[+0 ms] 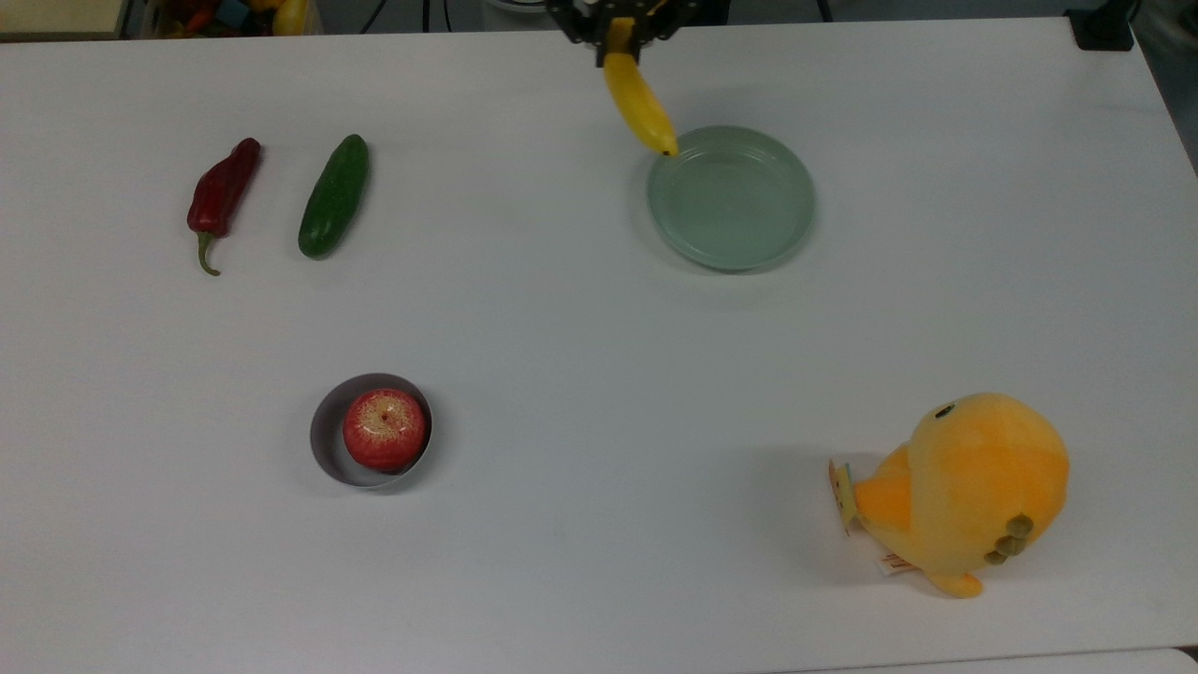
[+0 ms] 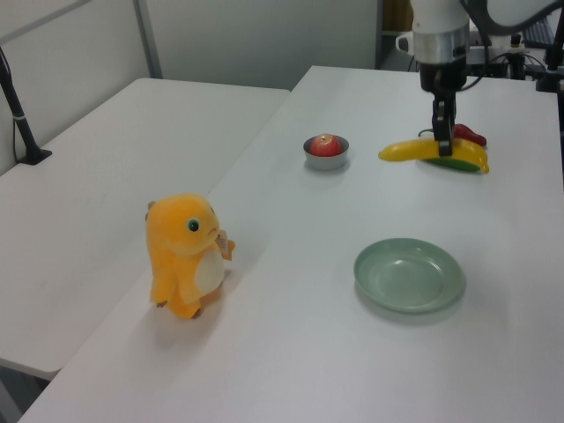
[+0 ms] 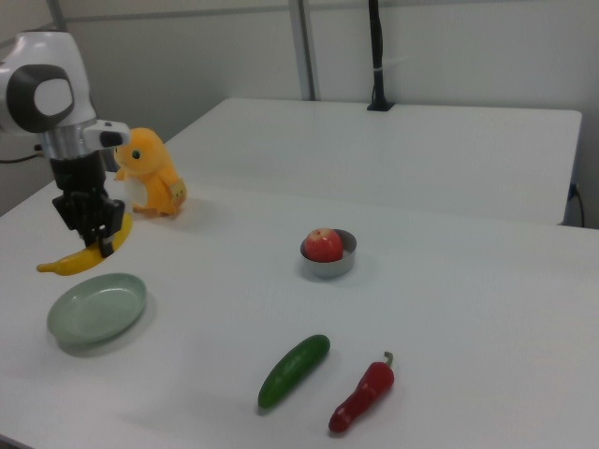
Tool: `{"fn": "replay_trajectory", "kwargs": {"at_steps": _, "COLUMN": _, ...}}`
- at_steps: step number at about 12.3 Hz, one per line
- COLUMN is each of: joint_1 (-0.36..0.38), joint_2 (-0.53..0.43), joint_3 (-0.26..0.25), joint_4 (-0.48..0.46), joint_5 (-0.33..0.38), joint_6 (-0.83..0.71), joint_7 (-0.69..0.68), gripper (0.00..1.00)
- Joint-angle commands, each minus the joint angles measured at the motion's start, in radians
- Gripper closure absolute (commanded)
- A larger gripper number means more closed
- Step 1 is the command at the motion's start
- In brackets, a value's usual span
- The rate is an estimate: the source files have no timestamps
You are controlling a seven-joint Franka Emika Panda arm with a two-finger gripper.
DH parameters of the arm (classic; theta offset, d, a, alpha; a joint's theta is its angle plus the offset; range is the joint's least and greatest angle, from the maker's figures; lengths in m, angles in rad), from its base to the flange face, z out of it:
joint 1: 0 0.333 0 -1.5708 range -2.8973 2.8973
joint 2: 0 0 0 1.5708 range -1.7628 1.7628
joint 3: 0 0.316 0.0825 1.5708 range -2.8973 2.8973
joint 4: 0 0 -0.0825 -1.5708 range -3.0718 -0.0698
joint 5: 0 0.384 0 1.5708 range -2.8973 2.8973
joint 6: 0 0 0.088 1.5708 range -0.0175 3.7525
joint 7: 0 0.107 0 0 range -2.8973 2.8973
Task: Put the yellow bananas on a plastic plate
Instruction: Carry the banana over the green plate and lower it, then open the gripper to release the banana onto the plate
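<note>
At the top centre of the top view, the gripper (image 1: 621,28) is seen pinched on the middle of the banana (image 1: 639,108), which is held clear of the white surface (image 1: 580,328), its dark tip overlapping the upper-left rim of the mint-green plate (image 1: 731,197). In the right view's left part, the banana (image 3: 82,255) is shown raised well above the level of the plate (image 3: 97,307). Elsewhere are placed a cucumber (image 1: 334,196), a red chilli pepper (image 1: 221,195), an apple (image 1: 384,429) in a grey bowl (image 1: 327,432), and an orange plush toy (image 1: 964,490).
</note>
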Motion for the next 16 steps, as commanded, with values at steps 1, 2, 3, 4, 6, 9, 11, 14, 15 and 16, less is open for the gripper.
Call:
{"fn": "replay_trajectory", "kwargs": {"at_steps": 1, "joint_1": 0.02, "joint_2": 0.038, "joint_3": 0.035, "joint_4": -0.009, "joint_5": 0.029, "joint_6": 0.025, "joint_7": 0.174, "gripper": 1.0}}
{"fn": "replay_trajectory", "kwargs": {"at_steps": 2, "joint_1": 0.042, "joint_2": 0.053, "joint_3": 0.035, "joint_4": -0.031, "joint_5": 0.034, "joint_6": 0.1, "joint_7": 0.253, "gripper": 1.0}}
{"fn": "replay_trajectory", "kwargs": {"at_steps": 3, "joint_1": 0.059, "joint_2": 0.079, "joint_3": 0.035, "joint_4": -0.048, "joint_5": 0.034, "joint_6": 0.189, "joint_7": 0.313, "gripper": 1.0}}
{"fn": "replay_trajectory", "kwargs": {"at_steps": 4, "joint_1": 0.077, "joint_2": 0.12, "joint_3": 0.035, "joint_4": -0.049, "joint_5": 0.034, "joint_6": 0.254, "joint_7": 0.341, "gripper": 1.0}}
{"fn": "replay_trajectory", "kwargs": {"at_steps": 6, "joint_1": 0.094, "joint_2": 0.16, "joint_3": 0.035, "joint_4": -0.077, "joint_5": 0.034, "joint_6": 0.292, "joint_7": 0.37, "gripper": 1.0}}
{"fn": "replay_trajectory", "kwargs": {"at_steps": 9, "joint_1": 0.131, "joint_2": 0.247, "joint_3": 0.035, "joint_4": -0.106, "joint_5": 0.033, "joint_6": 0.394, "joint_7": 0.384, "gripper": 1.0}}
{"fn": "replay_trajectory", "kwargs": {"at_steps": 11, "joint_1": 0.133, "joint_2": 0.271, "joint_3": 0.036, "joint_4": -0.108, "joint_5": 0.025, "joint_6": 0.412, "joint_7": 0.392, "gripper": 1.0}}
{"fn": "replay_trajectory", "kwargs": {"at_steps": 14, "joint_1": 0.137, "joint_2": 0.282, "joint_3": 0.041, "joint_4": -0.108, "joint_5": 0.019, "joint_6": 0.411, "joint_7": 0.392, "gripper": 0.91}}
{"fn": "replay_trajectory", "kwargs": {"at_steps": 15, "joint_1": 0.131, "joint_2": 0.282, "joint_3": 0.041, "joint_4": -0.106, "joint_5": 0.019, "joint_6": 0.412, "joint_7": 0.392, "gripper": 0.71}}
{"fn": "replay_trajectory", "kwargs": {"at_steps": 16, "joint_1": 0.131, "joint_2": 0.282, "joint_3": 0.041, "joint_4": -0.108, "joint_5": 0.019, "joint_6": 0.409, "joint_7": 0.392, "gripper": 0.62}}
